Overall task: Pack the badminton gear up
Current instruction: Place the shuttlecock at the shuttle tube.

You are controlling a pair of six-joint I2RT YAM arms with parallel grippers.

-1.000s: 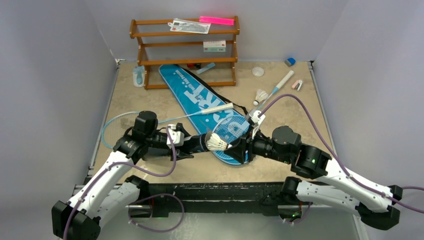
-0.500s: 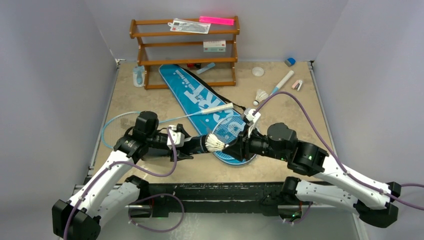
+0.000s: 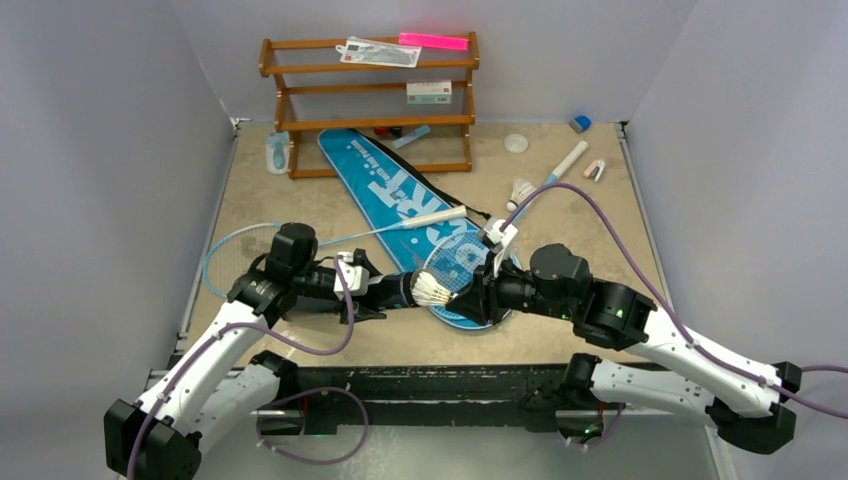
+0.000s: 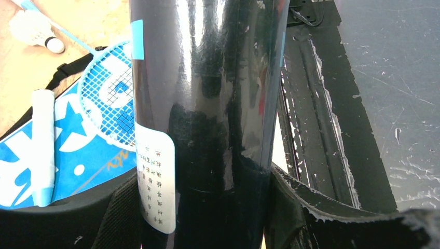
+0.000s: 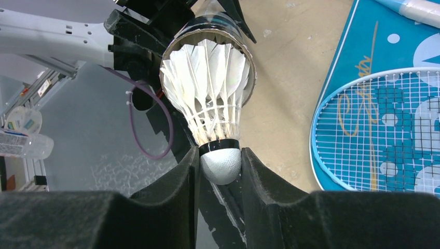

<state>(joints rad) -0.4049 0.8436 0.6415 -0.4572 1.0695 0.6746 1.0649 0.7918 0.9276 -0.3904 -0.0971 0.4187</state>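
the racket [image 5: 381, 129] and bag [image 3: 385, 185] are laid right underneath; shuttlecock [image 5: 210, 98] is pinched at its cork by right gripper [image 5: 220, 158], feathers inside black tube [image 4: 207, 93] clamped by left gripper [image 4: 205, 205]

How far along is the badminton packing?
Done: nothing visibly packed. In hand: the left tool holds the black tube, and the right tool pinches a shuttlecock by its cork, feathers at the tube's mouth. Left: another shuttlecock on the table, plus one racket and a second racket lying on the blue bag, not inside.
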